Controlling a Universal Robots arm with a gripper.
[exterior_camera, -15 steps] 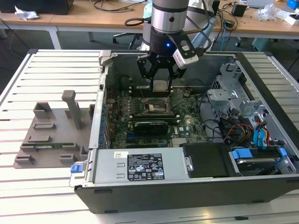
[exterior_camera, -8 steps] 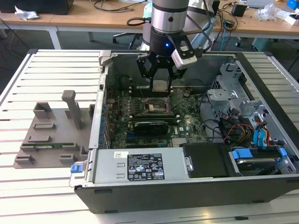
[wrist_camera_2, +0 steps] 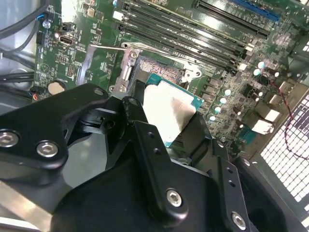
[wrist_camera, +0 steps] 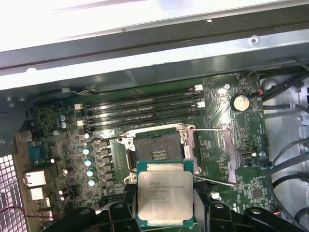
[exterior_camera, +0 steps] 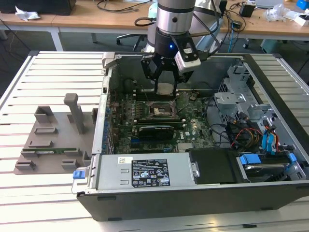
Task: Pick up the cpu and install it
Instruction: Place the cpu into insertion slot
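At nine o'clock of the open case, a grey fixture plate was seen close beside it. The cpu was held clamped by its edges in the gripper, above the motherboard, with the bare socket at six o'clock of it. Alignment could not be judged clearly; were it lowered skewed, the socket might be damaged, or the cpu dropped.

A silver arm with a blue light carries black linked fingers studded with silver screws.
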